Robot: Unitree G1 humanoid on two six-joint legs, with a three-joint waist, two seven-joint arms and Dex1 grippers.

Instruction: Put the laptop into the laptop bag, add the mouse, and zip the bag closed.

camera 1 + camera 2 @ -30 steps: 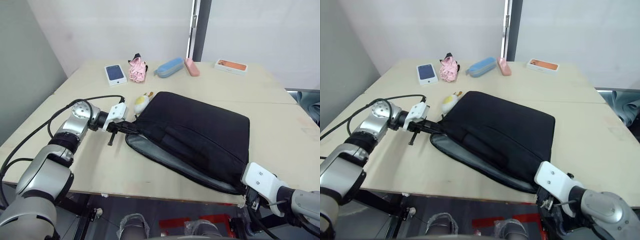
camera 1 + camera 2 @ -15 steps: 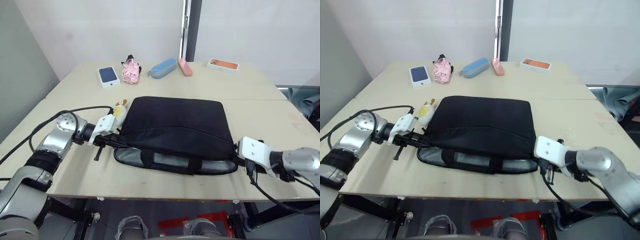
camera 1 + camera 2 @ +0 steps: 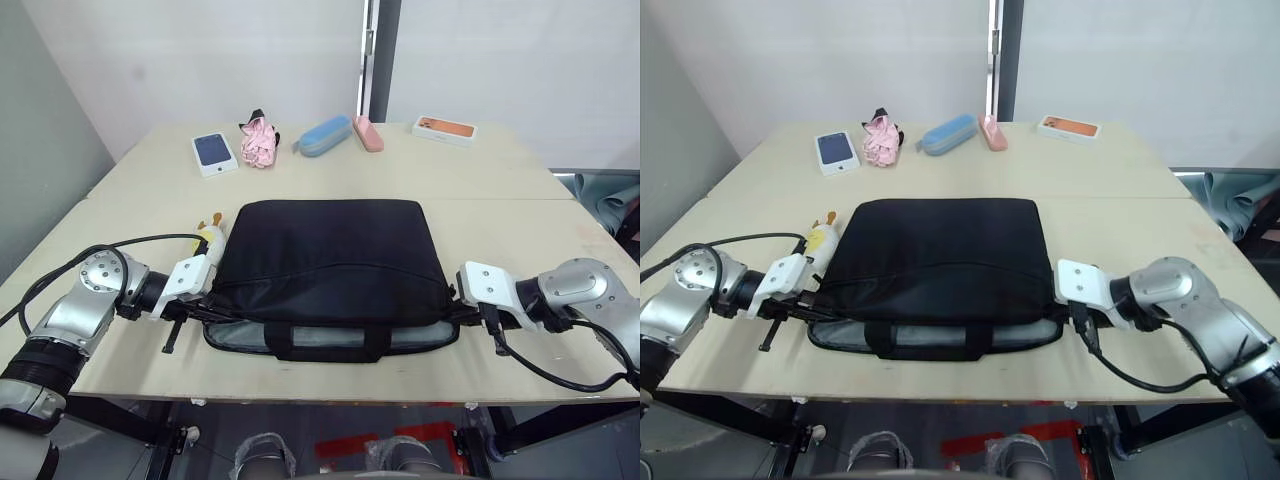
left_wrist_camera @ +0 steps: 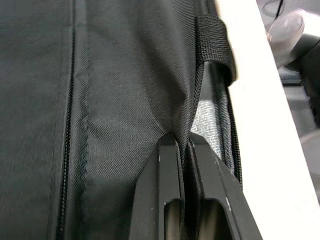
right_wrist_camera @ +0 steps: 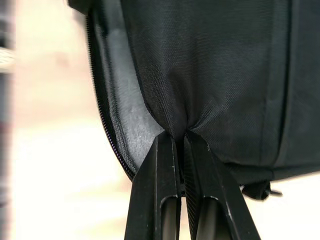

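1. Right now both hands are pinched tight on the laptop bag (image 3: 330,255): left hand (image 4: 183,142) clamps the top fabric at one end, right hand (image 5: 180,135) at the other, bag stretched between them, mouth gaping toward the near tabletop (image 3: 520,220) edge.
2. To do this well, I'd say lift both ends evenly, keeping the grey lining exposed.
3. Just beyond the left hand, the duck charm (image 3: 212,236).
4. Far back, two boxes, no readable writing; laptop and mouse can't be made out.
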